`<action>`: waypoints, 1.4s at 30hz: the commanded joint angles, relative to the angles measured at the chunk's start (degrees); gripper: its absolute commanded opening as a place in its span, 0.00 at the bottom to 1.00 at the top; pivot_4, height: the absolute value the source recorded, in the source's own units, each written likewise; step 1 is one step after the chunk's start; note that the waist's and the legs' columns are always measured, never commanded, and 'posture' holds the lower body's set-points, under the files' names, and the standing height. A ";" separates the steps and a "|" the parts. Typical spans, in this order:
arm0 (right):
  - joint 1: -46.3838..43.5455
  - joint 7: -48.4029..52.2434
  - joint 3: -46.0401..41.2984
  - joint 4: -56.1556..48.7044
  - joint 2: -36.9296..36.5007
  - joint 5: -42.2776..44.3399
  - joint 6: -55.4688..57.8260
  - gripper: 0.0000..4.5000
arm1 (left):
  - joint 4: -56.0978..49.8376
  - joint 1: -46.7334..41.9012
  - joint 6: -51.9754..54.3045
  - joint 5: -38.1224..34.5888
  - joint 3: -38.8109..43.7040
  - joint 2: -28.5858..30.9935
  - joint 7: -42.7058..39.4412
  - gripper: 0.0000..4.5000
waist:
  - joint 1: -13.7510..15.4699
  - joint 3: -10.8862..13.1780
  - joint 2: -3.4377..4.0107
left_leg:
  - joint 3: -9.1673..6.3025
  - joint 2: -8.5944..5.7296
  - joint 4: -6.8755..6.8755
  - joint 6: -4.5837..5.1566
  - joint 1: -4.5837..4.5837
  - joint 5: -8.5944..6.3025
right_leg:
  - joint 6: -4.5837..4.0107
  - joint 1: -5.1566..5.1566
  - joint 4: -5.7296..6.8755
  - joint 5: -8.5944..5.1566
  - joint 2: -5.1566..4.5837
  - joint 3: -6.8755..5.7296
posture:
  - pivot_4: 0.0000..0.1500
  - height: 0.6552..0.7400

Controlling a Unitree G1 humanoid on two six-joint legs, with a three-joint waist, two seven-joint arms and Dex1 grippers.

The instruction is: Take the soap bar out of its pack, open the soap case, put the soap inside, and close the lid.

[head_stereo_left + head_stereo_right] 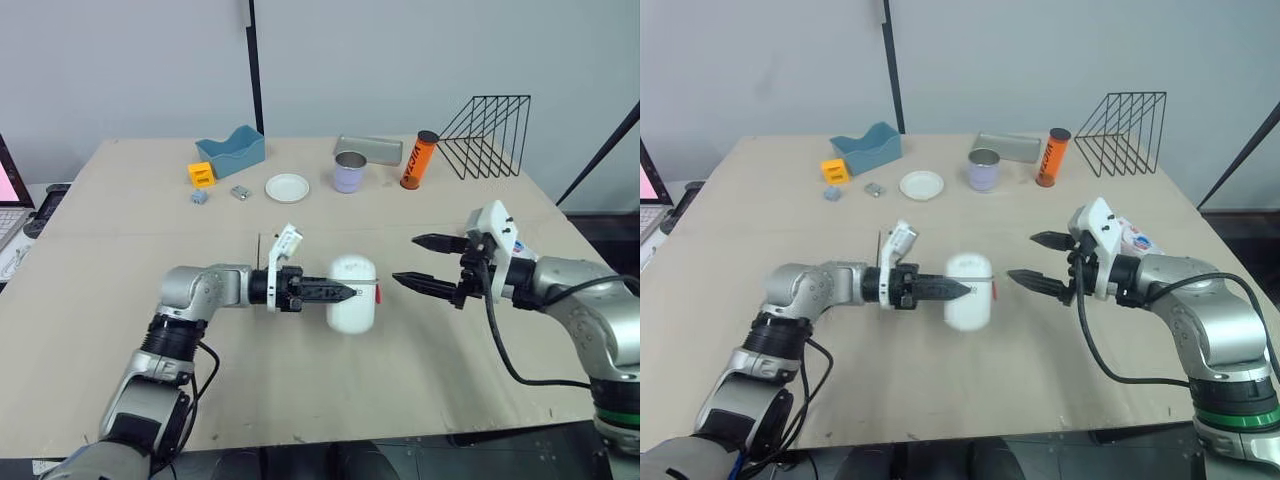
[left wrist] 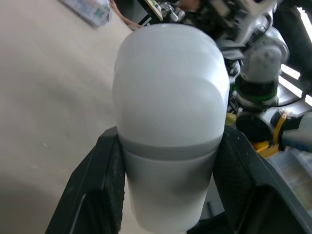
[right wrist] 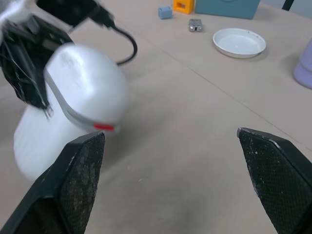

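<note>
Between the fingers of the left gripper [image 1: 340, 292] sits the one white soap case [image 1: 352, 312], clamped tight beside its grey seam [image 2: 168, 148]. Just across from it, the right gripper [image 1: 405, 259] hangs spread wide and empty. To open it well, I judge, hold the clamp firm and catch the lid at its single red tab [image 3: 105, 127]. Two grippers, one case.

No text can be read with certainty in these pictures. The orange can [image 1: 416, 160] at the far side of the table carries dark lettering along its side, but the letters are too small to make out. The soap pack [image 1: 1137, 241] at the right side of the table has red and blue print that stays unreadable, and the white soap case [image 1: 352, 293] has only a small red mark at its seam.
</note>
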 commanded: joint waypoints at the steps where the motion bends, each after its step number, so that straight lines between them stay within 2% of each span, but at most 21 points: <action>1: 0.14 -0.93 -2.07 -2.40 -0.75 1.07 0.08 0.99 | 6.92 -4.19 4.36 0.65 3.35 -2.42 6.81 0.44 | -0.07 0.01 -0.01 | -0.03 -0.03 0.00 0.00 -0.01 0.00 | 0.00 0.00 0.00 0.00 0.00 0.00 | 1.00 0.99; 7: -0.28 -1.57 -0.49 -2.69 -0.94 0.48 0.02 0.99 | 13.92 -7.40 7.39 3.55 3.53 -4.55 11.91 0.44 | -0.08 0.01 -0.01 | -0.49 -0.27 0.00 0.00 0.00 0.00 | -0.01 0.04 0.00 0.00 0.02 0.03 | 1.00 0.99; 8: -0.47 -1.49 0.00 -2.53 -1.02 0.15 -0.18 1.00 | 14.73 -8.13 8.75 3.78 3.17 -4.38 12.08 0.55 | -0.10 0.00 0.00 | -0.51 -0.27 0.00 0.00 0.00 0.00 | -0.02 0.04 0.00 0.00 0.03 0.03 | 1.00 0.99; 9: -0.59 -1.43 0.32 -2.42 -1.07 -0.06 -0.31 1.00 | 15.27 -8.62 9.70 3.94 2.85 -4.22 12.16 0.55 | -0.11 0.00 0.00 | -0.52 -0.27 0.00 0.00 0.00 0.00 | -0.02 0.04 0.00 0.00 0.04 0.03 | 1.00 0.99; 10: -1.06 -1.35 0.89 -2.07 -0.99 -0.35 -0.56 1.00 | 15.46 -8.84 10.56 3.98 2.78 -3.80 12.17 0.67 | -0.11 0.00 0.00 | -0.52 -0.27 0.00 0.00 0.01 0.00 | -0.03 0.04 0.01 0.01 0.05 0.04 | 1.00 0.99; 11: -1.61 -1.31 1.27 -1.74 -0.85 -0.44 -0.63 1.00 | 16.54 -9.49 11.44 4.37 3.70 -3.62 13.50 0.70 | -0.13 0.00 0.00 | -0.54 -0.27 -0.01 0.00 0.01 0.00 | -0.03 0.04 0.01 0.01 0.06 0.04 | 1.00 0.99; 12: -2.06 -1.25 1.62 -1.46 -0.75 -0.61 -0.74 1.00 | 17.84 -10.33 12.10 4.53 5.25 -3.52 14.82 0.79 | -0.16 0.00 0.01 | -0.54 -0.27 0.00 0.00 0.02 0.00 | -0.04 0.04 0.01 0.01 0.07 0.05 | 1.00 0.99; 13: -2.42 -1.24 1.95 -1.26 -0.68 -0.82 -0.84 1.00 | 18.65 -11.32 13.30 4.12 7.19 -3.34 15.87 0.80 | -0.17 0.00 0.00 | -0.55 -0.27 0.00 0.00 0.03 0.00 | -0.05 0.04 0.01 0.02 0.09 0.06 | 1.00 0.99; 15: -2.76 -1.17 2.29 -0.98 -0.66 -0.99 -0.97 1.00 | 18.18 -12.66 15.13 3.76 9.21 -2.99 17.39 0.98 | -0.17 0.00 0.00 | -0.58 -0.27 0.00 0.00 0.03 0.00 | -0.06 0.03 0.01 0.02 0.12 0.06 | 1.00 0.99; 23: -2.70 -1.24 3.83 -0.85 -0.09 -2.16 -2.01 1.00 | 12.78 -12.42 20.31 3.28 9.61 2.23 17.56 0.98 | -0.16 0.00 0.00 | -0.58 -0.26 -0.05 -0.01 0.02 0.00 | -0.07 0.02 0.01 0.00 0.11 0.07 | 1.00 0.99; 27: -2.18 -1.20 4.63 -0.59 -0.02 -2.90 -2.86 1.00 | 10.35 -14.13 22.59 1.55 13.24 2.03 18.52 0.98 | -0.15 0.01 0.00 | -0.57 -0.27 -0.05 -0.03 0.02 0.01 | -0.07 0.02 0.01 0.01 0.09 0.07 | 1.00 0.99; 30: -2.46 -1.36 5.21 -0.36 0.46 -3.10 -3.06 1.00 | 7.88 -14.29 22.46 1.80 11.95 1.39 18.81 0.98 | 0.04 0.01 -0.01 | -0.57 -0.29 -0.05 -0.03 0.01 0.01 | -0.06 0.03 0.01 0.01 0.06 0.05 | 1.00 0.99; 33: -2.75 -1.16 6.16 -0.29 0.73 -3.80 -3.62 1.00 | 5.67 -10.94 22.04 3.86 6.66 3.63 18.89 0.98 | -0.07 0.00 0.01 | -0.56 -0.35 -0.04 -0.04 0.00 0.01 | -0.08 0.04 0.01 0.03 0.01 0.10 | 1.00 0.99; 42: -2.98 -1.16 5.36 -1.59 0.52 -2.55 -3.18 1.00 | -0.70 -6.92 21.63 2.60 4.49 14.07 15.35 0.98 | -0.21 0.05 -0.05 | -0.57 -0.24 -0.06 -0.05 0.02 0.02 | -0.42 -0.03 0.04 0.22 0.14 0.15 | 1.00 0.99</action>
